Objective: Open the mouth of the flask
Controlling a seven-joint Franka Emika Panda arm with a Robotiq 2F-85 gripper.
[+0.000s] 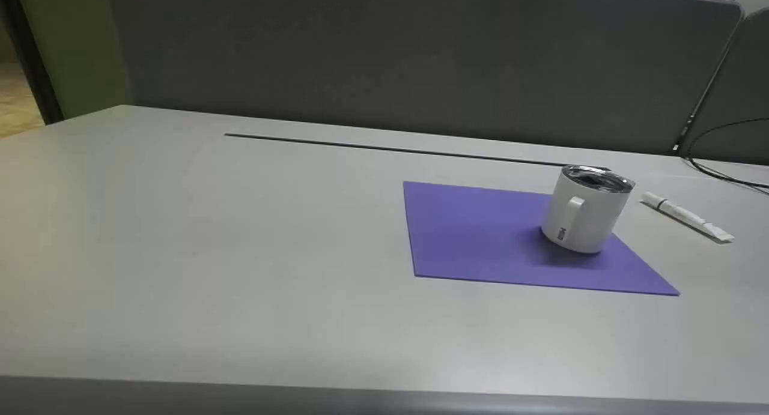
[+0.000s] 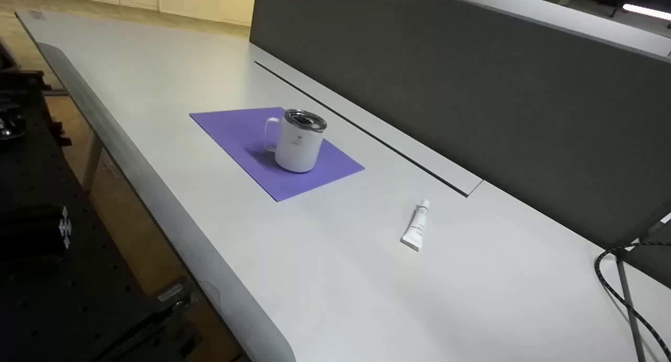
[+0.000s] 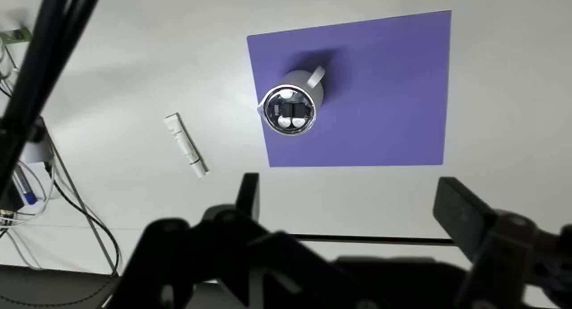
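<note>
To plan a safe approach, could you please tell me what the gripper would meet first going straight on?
The gripper would probably meet the purple mat or the table beside it; depth is unclear.

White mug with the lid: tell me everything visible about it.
The mug is a squat white cylinder, perhaps coated metal, with a white handle and a small dark mark low on its side. A see-through lid with a black tab covers its mouth. It stands upright on the purple mat, near the edge facing the white tube. The open claw does not touch it.
</note>
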